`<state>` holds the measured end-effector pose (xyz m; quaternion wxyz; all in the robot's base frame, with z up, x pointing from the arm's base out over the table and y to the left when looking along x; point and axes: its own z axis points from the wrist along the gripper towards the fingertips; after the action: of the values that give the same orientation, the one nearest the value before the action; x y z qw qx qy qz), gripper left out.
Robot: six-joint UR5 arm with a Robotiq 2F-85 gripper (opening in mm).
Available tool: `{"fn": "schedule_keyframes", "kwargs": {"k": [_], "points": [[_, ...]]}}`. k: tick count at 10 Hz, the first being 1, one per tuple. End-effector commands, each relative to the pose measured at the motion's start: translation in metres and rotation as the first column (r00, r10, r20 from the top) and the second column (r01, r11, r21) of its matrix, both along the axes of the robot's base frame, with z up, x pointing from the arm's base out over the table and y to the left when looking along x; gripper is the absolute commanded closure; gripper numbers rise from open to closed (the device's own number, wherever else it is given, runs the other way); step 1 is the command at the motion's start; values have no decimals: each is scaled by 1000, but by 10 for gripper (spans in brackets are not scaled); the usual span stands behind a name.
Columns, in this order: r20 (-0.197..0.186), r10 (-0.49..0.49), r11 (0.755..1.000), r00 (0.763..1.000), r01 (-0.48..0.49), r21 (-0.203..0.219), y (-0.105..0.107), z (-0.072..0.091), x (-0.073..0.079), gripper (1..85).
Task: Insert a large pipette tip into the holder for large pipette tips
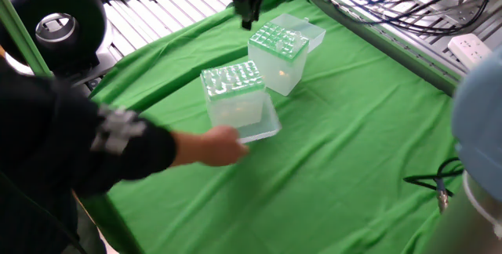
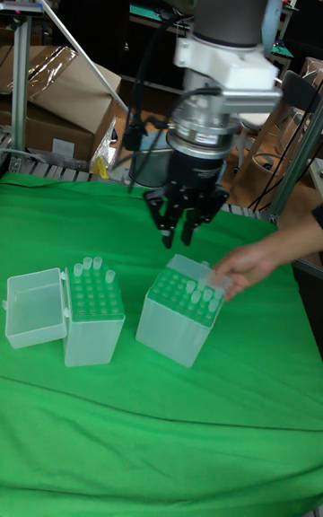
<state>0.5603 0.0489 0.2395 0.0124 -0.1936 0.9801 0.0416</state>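
Green everywhere on this table!
Bright green cloth (image 2: pixel 161 427) is showing under two translucent whitish boxes (image 2: pixel 179 315), green grid tops; black gripper (image 2: pixel 184 232).

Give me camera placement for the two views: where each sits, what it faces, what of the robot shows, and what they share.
Fixed view: high beside the robot's base, looking down across the green cloth; blurred arm housing at right, gripper at the far edge.
Tall fixed view: raised above the opposite side of the table, facing the robot; wrist and gripper fill the top.
Shared: both tip boxes, the gripper, and a person's hand touching the lid of one box.
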Motion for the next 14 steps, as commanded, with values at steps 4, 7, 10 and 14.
{"fn": "schedule_keyframes", "kwargs": {"k": [4,7,10,14], "points": [[15,-14,1000,1000,13,9,33,-9,1,533],[-6,150,986,989,-149,82,51,-7,-12,530],[-1,110,991,994,-110,74,49,-7,-8,503],[-3,75,995,997,-74,61,52,-11,-6,513]]}}
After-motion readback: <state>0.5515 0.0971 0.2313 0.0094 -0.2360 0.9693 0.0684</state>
